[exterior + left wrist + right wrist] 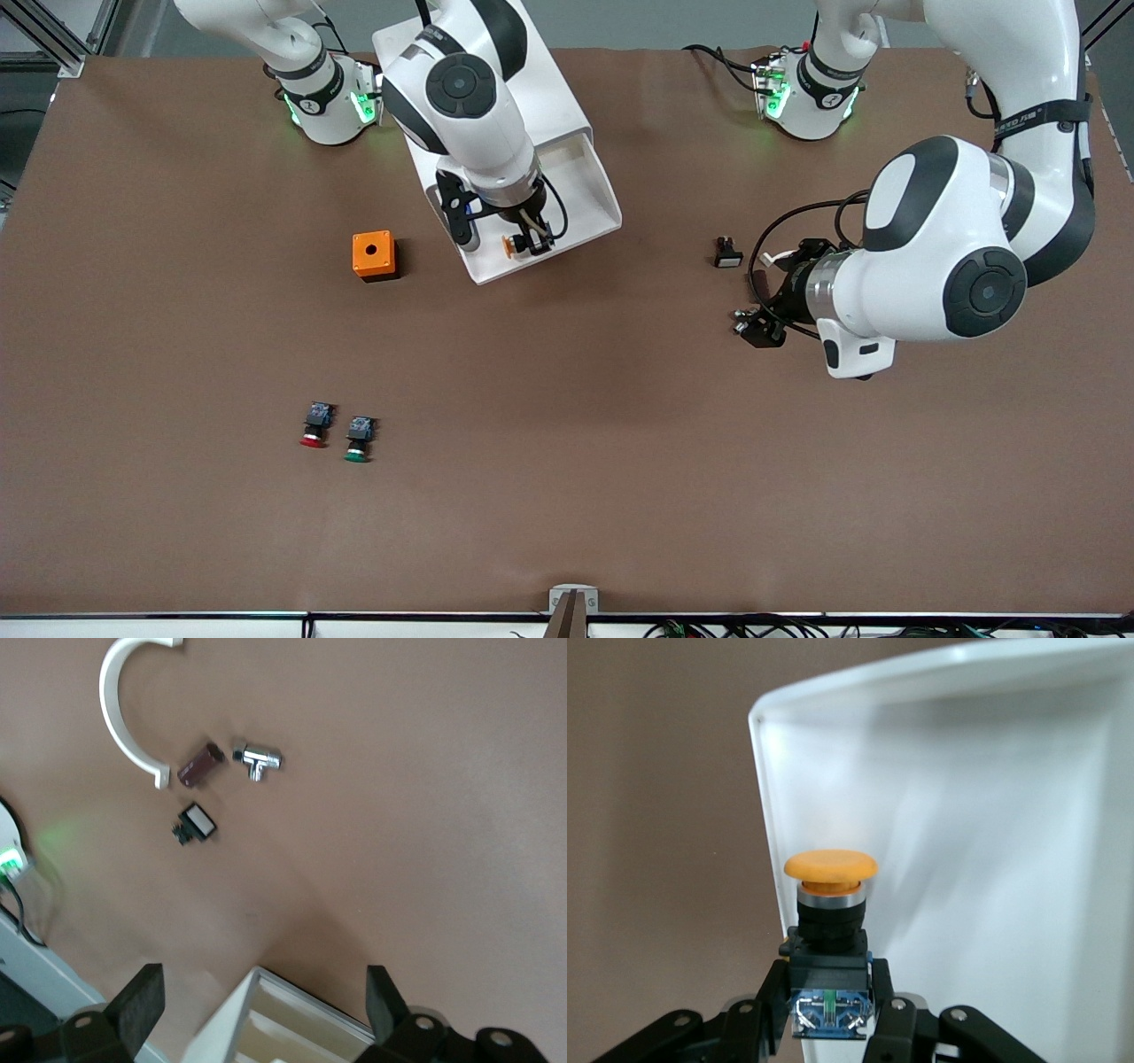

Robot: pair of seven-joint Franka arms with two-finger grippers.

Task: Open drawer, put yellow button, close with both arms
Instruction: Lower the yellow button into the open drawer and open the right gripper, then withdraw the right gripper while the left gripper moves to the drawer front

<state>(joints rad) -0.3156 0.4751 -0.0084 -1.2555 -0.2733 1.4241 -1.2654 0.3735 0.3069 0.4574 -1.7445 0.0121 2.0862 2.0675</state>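
Above brown table (567, 496): yellow button (830, 870) in right tool (833, 1014) over open drawer (992, 815).

On my table (620, 461) I see an orange box (373, 254), red (314, 425) and green (358, 439) buttons side by side nearer the camera, and a small black switch (727, 252).
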